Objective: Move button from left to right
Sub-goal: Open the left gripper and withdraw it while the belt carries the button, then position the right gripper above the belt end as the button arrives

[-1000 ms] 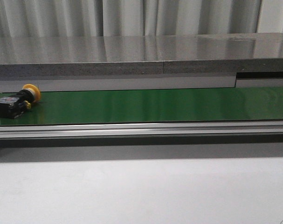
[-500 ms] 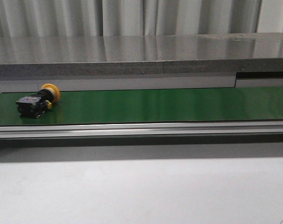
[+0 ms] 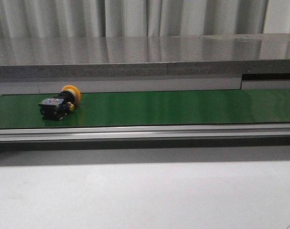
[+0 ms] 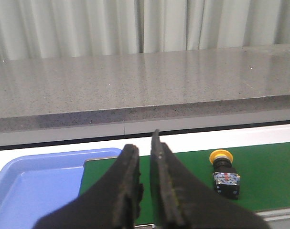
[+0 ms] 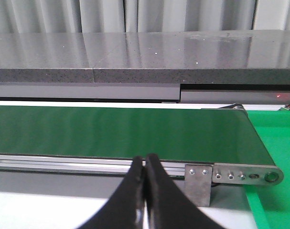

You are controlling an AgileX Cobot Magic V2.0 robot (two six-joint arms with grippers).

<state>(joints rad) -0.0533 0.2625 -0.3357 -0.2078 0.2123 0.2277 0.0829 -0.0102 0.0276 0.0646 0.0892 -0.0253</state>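
Observation:
The button (image 3: 59,103) lies on its side on the green conveyor belt (image 3: 183,107), at its left part, with the yellow-orange cap pointing away from me and the black body toward me. It also shows in the left wrist view (image 4: 224,171), beside my left gripper (image 4: 143,139) and apart from it. The left jaws stand almost together with only a thin slit, and nothing is between them. My right gripper (image 5: 145,157) is shut and empty, in front of the belt's right end (image 5: 221,133). Neither gripper shows in the front view.
A blue tray (image 4: 35,181) sits at the belt's left end. A metal rail (image 3: 145,132) runs along the belt's front edge and a grey stone ledge (image 3: 145,57) along its back. A green surface (image 5: 278,143) lies past the belt's right end bracket (image 5: 240,176).
The button has travelled to the right along the belt, from the far left edge to about a quarter of the way across. Its pose is unchanged.

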